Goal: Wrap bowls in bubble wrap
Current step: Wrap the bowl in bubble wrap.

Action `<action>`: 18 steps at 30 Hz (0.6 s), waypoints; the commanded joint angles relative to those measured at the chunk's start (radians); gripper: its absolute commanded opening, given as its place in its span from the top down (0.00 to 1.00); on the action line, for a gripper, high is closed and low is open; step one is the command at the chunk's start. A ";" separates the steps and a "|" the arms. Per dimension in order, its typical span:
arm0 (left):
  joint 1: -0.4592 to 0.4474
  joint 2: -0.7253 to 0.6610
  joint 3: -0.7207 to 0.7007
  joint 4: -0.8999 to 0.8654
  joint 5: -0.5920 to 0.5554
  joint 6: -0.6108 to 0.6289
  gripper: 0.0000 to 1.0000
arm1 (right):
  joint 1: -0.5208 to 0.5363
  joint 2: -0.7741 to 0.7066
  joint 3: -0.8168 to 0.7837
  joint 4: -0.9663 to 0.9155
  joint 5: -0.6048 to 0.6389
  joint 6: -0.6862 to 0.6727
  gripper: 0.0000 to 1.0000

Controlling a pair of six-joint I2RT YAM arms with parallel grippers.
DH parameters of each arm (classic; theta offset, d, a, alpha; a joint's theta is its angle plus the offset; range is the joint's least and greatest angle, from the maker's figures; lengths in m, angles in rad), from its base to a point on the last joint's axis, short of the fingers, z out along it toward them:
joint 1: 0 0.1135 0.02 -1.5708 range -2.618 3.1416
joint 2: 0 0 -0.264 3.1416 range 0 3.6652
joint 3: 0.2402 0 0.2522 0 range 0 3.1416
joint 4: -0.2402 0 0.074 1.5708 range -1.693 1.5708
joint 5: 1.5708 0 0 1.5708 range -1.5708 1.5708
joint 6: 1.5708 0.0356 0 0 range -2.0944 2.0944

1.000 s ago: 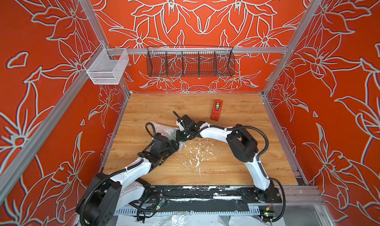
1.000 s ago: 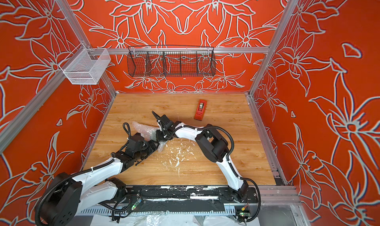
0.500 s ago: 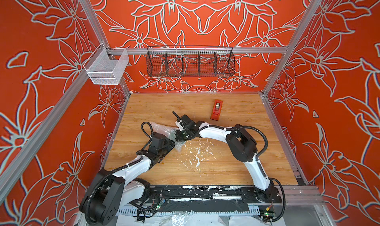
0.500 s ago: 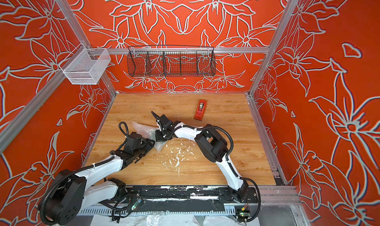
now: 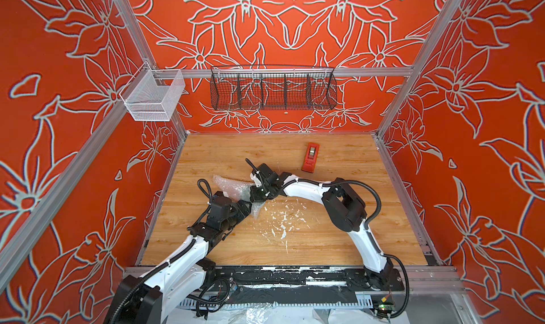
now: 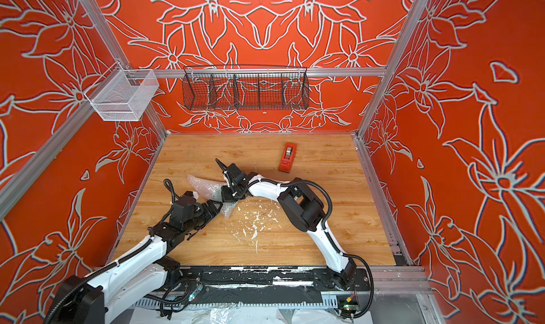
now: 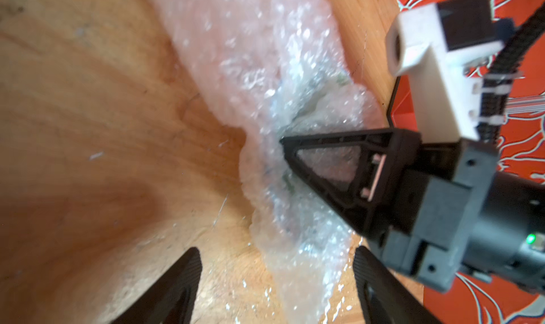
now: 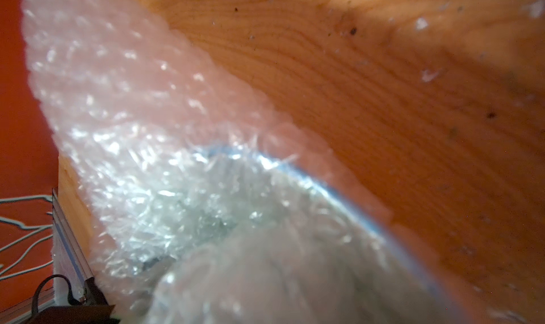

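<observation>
**Desk:** Start at the left. What is your left claw doing?

**Operator:** My left claw (image 7: 275, 251) is open. Its fingers (image 7: 177, 287) stand wide apart on either side of the tail of the bubble wrap (image 7: 265, 57), and I see no grip on it. In both top views it sits well to the left of the red tape dispenser (image 5: 311, 157), nearer the arms' base.

**Desk:** And the wrap itself?

**Operator:** It lies crumpled in a long strip on the counter (image 5: 324, 243), also left of the dispenser. I make out the bowl (image 7: 318, 95) inside it, white and green showing through the plastic.

**Desk:** Right claw?

**Operator:** My right claw (image 7: 284, 141) is closed, between the left claw and the dispenser. Its tip is pushed into the wrap over the bowl. I cannot tell whether it pinches a fold.
</observation>
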 commanded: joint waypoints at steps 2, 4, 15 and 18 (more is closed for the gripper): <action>-0.004 0.016 -0.013 0.013 0.014 0.014 0.17 | 0.021 0.109 -0.039 -0.128 0.029 0.017 1.00; -0.004 0.044 -0.016 0.063 0.030 0.005 0.17 | 0.023 0.110 -0.036 -0.131 0.029 0.019 1.00; -0.004 0.173 -0.016 0.224 0.049 -0.040 0.16 | 0.023 0.110 -0.043 -0.122 0.026 0.027 1.00; -0.003 0.211 -0.012 0.260 0.039 -0.048 0.17 | 0.024 0.112 -0.044 -0.118 0.023 0.026 1.00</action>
